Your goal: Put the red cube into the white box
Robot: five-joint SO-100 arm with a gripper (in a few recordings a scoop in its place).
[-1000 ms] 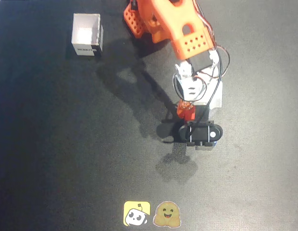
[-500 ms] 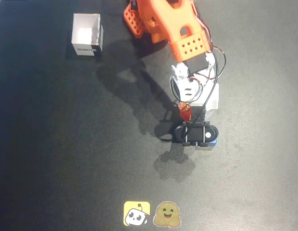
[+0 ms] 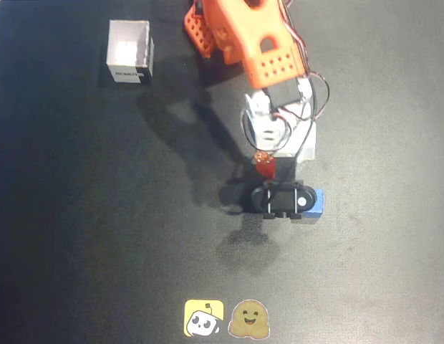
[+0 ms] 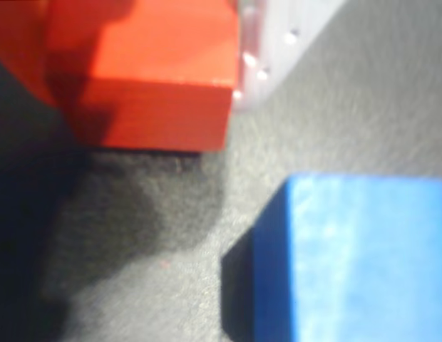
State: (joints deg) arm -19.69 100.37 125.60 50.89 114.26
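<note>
Fingers [image 4: 267, 43] are pinching the small matte red cube [image 4: 146, 78], I think, lifting it off the black table [image 3: 79, 215]; the thin-walled white box [image 3: 129, 51] is sitting far-left, well apart.

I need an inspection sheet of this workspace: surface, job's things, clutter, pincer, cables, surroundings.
Surface: dark matte table.
Job's things: red cube held in the pincer, off the table in the wrist view; white box upright at upper left of the overhead view, apart from the arm.
Clutter: blue cube on the table, partly under the arm; two stickers at the bottom edge.
Pincer: pincer shut on the red cube.
Cables: wires looped beside the orange arm.
Surroundings: nothing seen.
</note>
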